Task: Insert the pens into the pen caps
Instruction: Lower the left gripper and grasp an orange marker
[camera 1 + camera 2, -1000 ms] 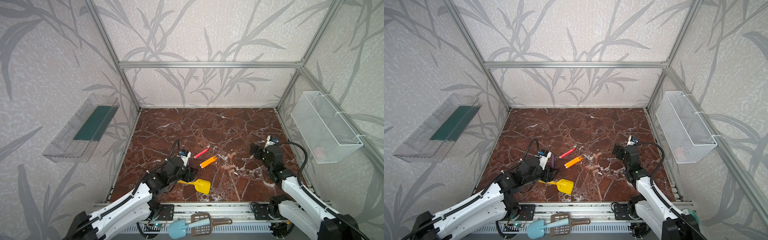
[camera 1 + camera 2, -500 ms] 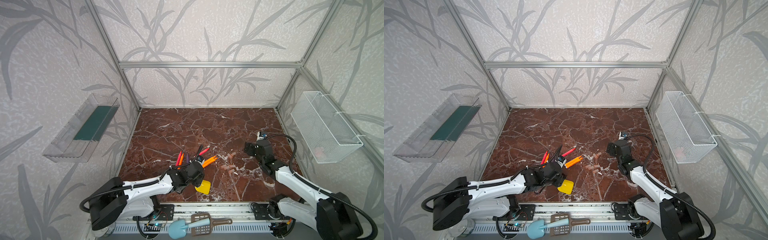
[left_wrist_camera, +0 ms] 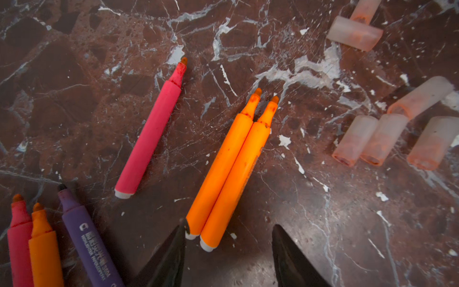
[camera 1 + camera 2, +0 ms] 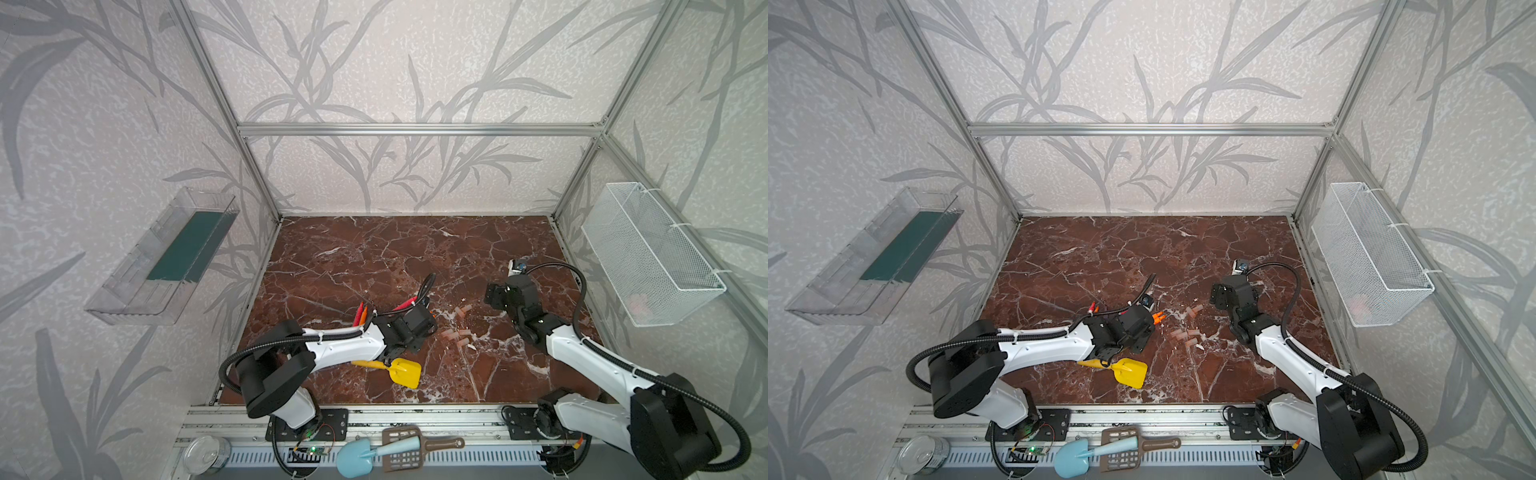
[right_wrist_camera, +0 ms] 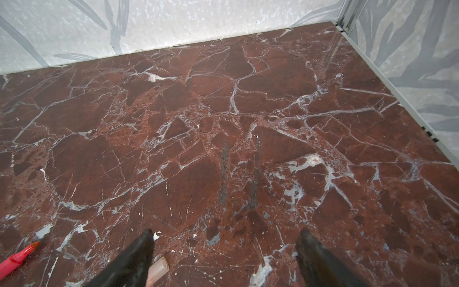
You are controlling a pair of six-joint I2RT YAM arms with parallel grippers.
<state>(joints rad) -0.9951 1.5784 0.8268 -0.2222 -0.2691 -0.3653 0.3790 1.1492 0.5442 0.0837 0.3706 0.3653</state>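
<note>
The left jaws are about half open and hold nothing. In the left wrist view the white ends of two orange pens (image 3: 231, 169) sit in the gap between them. One jaw is right by the nearer pen's end, but I cannot tell if it touches. The two pens lie side by side, touching, on the bench (image 3: 74, 74). A pink pen (image 3: 151, 131) lies alone near them. Three more pens, one of them a purple pen (image 3: 87, 238), lie together off to one side. Six caps (image 3: 370, 139) lie loose past the pen tips, and none has a pen in it.

The right jaws are wide open and empty. One cap (image 5: 157, 270) lies just beside one jaw, and a pen tip (image 5: 19, 256) pokes in at the edge.

I think the first pick is the step in hand. The left jaws look set to grab an orange pen. No pen is capped yet. The next move needs care, because the two pens touch and the jaws should close on only one. The right jaws will need to take a cap and hold it steady.

The three pens at the side are cut off by the edge. The cap by the right jaw is partly hidden. In both top views the left arm (image 4: 340, 345) covers most of the pens, and the caps look small and pale.
</note>
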